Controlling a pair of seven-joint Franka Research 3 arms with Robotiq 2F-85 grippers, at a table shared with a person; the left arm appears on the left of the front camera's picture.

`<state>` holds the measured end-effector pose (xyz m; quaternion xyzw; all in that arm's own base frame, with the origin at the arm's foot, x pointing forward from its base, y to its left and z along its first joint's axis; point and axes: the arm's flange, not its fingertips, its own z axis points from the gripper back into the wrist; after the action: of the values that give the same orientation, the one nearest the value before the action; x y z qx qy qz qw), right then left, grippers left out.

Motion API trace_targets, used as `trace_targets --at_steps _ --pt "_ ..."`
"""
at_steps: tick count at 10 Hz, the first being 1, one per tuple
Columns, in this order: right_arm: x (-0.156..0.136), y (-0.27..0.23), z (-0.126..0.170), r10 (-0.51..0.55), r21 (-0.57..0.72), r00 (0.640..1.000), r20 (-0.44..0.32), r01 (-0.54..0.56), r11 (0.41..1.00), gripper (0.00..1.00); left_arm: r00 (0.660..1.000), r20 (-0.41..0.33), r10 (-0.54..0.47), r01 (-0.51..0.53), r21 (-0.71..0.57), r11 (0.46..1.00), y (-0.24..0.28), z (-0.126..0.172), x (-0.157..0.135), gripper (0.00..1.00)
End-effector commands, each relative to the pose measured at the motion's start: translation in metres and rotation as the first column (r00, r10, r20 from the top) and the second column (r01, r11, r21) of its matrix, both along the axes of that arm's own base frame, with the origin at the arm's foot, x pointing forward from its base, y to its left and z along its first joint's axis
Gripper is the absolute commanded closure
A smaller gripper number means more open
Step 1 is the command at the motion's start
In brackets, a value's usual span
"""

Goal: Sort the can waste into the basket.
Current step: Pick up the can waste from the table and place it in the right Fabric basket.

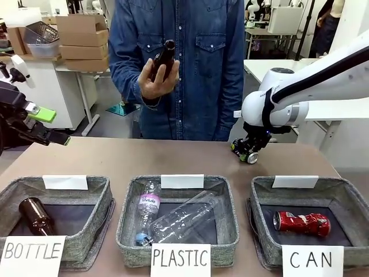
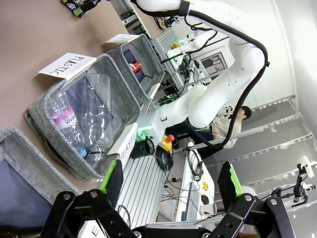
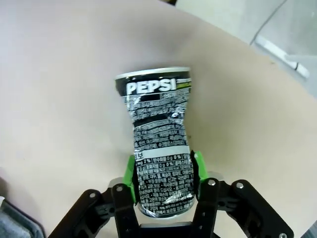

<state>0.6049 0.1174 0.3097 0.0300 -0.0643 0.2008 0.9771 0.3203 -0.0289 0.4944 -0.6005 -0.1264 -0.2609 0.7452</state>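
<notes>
right gripper (image 3: 163,173) clamps a crumpled dark metal pepsi can (image 3: 161,153) on the tan table (image 3: 59,99); front view shows the dented red can (image 1: 302,223) in the grey fabric basket (image 1: 346,199) at four o'clock; left gripper (image 2: 171,181) spread wide.

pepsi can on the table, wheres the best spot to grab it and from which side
Grip the Pepsi can across its lower body, below the crushed waist, coming straight down from above. That part is still round and fits between the pads. The right gripper is shut on it there.
</notes>
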Motion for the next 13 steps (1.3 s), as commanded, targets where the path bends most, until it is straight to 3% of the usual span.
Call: trace_targets --at_steps 1,3,5,6,7,8,9,12,13 --pt "0.006 -0.006 0.002 0.022 -0.022 1.0 -0.005 -0.022 1.0 0.86 1.0 0.014 -0.009 0.009 -0.004 1.0 0.001 0.0 -0.002 0.0" --pt "0.006 -0.013 0.006 0.007 -0.006 1.0 -0.003 -0.007 1.0 1.0 1.0 0.014 -0.009 0.009 -0.004 1.0 0.001 0.0 -0.002 0.0" --pt "0.004 -0.023 0.015 -0.002 0.053 1.0 -0.016 0.003 0.999 1.0 1.0 0.014 -0.009 0.009 -0.004 1.0 0.001 0.0 -0.002 0.0" --pt "0.001 -0.037 0.029 -0.027 0.052 1.0 0.014 0.026 0.998 1.0 1.0 0.0 0.0 0.0 0.0 1.0 0.0 0.0 0.0 0.0" --pt "-0.009 -0.061 0.054 -0.042 0.085 0.999 0.018 0.04 0.996 1.0 0.999 -0.001 0.054 -0.054 -0.051 0.997 0.024 0.051 -0.015 0.0" --pt "-0.021 -0.084 0.078 -0.058 0.095 0.998 0.029 0.055 0.994 1.0 0.996 -0.012 0.089 -0.09 -0.068 0.994 0.061 0.076 -0.022 0.0" --pt "-0.035 -0.103 0.098 -0.063 0.092 0.998 0.019 0.061 0.994 1.0 0.991 -0.037 0.128 -0.13 -0.045 0.991 0.101 0.08 -0.022 0.0" --pt "-0.095 -0.142 0.145 0.016 0.193 1.0 -0.01 -0.014 0.981 1.0 0.97 -0.183 0.16 -0.148 0.08 0.986 0.166 0.036 -0.033 0.0" --pt "-0.124 -0.151 0.159 0.066 0.184 0.998 -0.008 -0.063 0.981 1.0 0.978 -0.088 0.187 -0.189 -0.012 0.982 0.144 0.071 -0.041 0.0"
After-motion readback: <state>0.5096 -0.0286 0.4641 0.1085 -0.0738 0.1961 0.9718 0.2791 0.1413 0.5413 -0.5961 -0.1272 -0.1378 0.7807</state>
